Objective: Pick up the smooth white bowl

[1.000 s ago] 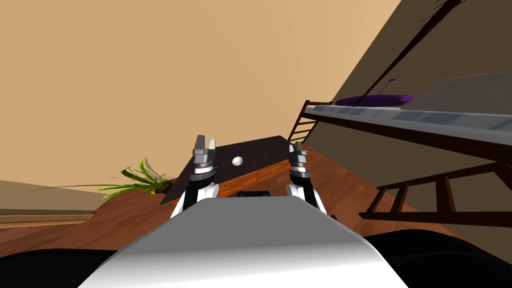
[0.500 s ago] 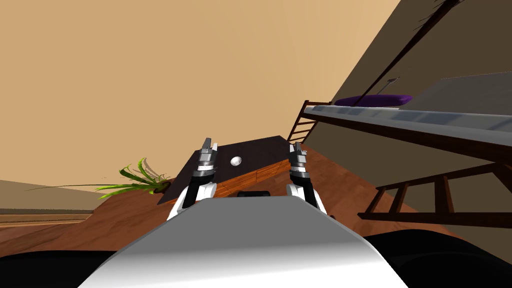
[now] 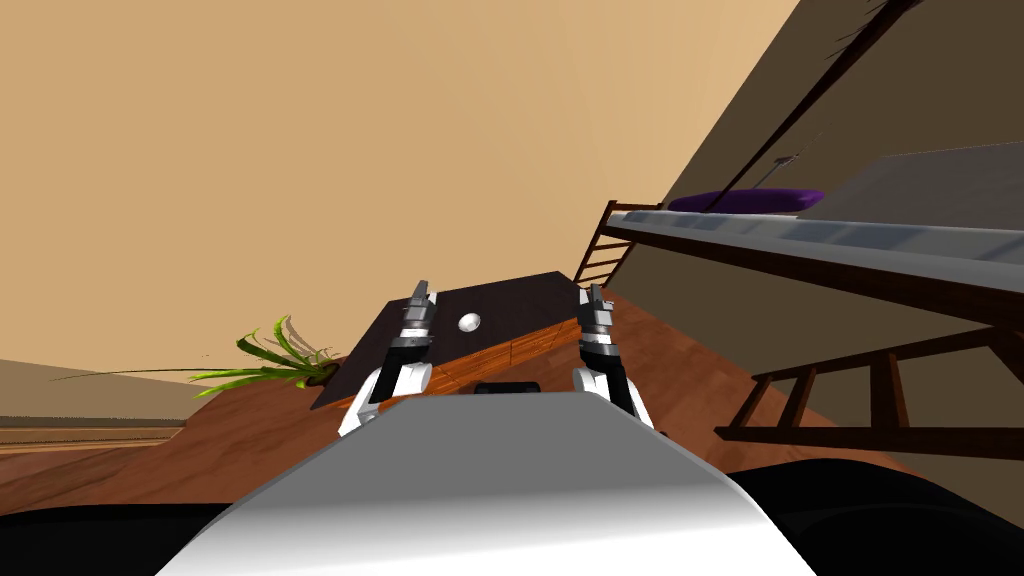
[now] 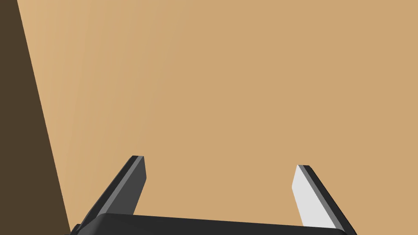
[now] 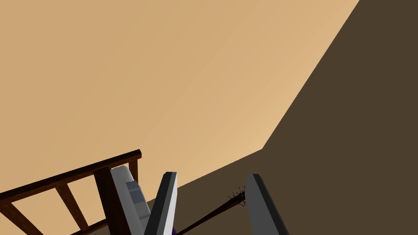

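Observation:
A small smooth white bowl [image 3: 469, 322] sits on the dark top of a low wooden cabinet [image 3: 525, 295] ahead of me. My left gripper [image 3: 420, 296] is raised just left of the bowl and nearer to me, apart from it. In the left wrist view the left gripper [image 4: 220, 161] stands open, with nothing between its fingers and a tan wall behind. My right gripper [image 3: 596, 297] is raised to the right of the bowl, over the cabinet's right edge. In the right wrist view the right gripper [image 5: 212, 175] holds nothing and its fingers stand a narrower gap apart.
A green plant [image 3: 275, 360] lies on the floor left of the cabinet. A raised bed [image 3: 800, 245] with a purple pillow [image 3: 745, 200] and a dark wooden ladder [image 3: 600, 255] runs along the right. The cabinet's front [image 3: 510, 352] is orange-brown wood.
My left hand has shifted slightly right toward the bowl and turned, so its fingers now look edge-on in the head view. The right arm has not moved.

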Tool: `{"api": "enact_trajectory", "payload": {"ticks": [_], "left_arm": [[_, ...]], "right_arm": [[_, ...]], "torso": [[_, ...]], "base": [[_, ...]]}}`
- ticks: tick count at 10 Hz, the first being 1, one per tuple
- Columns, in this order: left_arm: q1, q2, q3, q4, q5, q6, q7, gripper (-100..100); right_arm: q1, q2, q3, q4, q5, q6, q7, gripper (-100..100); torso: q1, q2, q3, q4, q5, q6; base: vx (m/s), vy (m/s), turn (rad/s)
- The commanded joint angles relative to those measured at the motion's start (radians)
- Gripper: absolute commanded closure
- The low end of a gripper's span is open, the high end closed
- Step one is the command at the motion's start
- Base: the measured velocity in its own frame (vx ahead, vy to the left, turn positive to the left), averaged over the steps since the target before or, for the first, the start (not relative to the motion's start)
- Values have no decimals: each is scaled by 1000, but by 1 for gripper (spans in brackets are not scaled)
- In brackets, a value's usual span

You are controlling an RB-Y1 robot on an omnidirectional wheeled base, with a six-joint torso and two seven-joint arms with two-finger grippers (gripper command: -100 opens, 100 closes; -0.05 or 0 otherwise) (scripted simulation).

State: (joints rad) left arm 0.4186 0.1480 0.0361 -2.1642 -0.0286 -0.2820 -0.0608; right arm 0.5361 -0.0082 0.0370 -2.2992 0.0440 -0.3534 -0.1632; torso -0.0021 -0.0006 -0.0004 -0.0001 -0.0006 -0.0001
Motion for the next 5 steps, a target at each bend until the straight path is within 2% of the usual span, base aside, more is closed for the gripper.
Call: {"api": "enact_trajectory", "payload": {"ticks": [1,2,3,4,5], "left_arm": [[-20,3,17,27,4,50,7,-100],[-20,3,17,27,4,58,7,-100],[-35,4,34,57,9,101,13,-100],[-35,4,34,57,9,101,13,-100],[-51,6,50,87,13,140,19,-100]], "right_arm": [[0,0,0,0,0,0,0,0],[0,0,0,0,0,0,0,0],[0,0,0,0,0,0,0,0],[0,0,0,0,0,0,0,0],[0,0,0,0,0,0,0,0]], "torso": [[0,0,0,0,0,0],[0,0,0,0,0,0],[0,0,0,0,0,0],[0,0,0,0,0,0],[0,0,0,0,0,0]], "base": [[3,-41,3],[3,-32,2],[9,-41,0],[5,-35,5],[3,-37,-5]]}}
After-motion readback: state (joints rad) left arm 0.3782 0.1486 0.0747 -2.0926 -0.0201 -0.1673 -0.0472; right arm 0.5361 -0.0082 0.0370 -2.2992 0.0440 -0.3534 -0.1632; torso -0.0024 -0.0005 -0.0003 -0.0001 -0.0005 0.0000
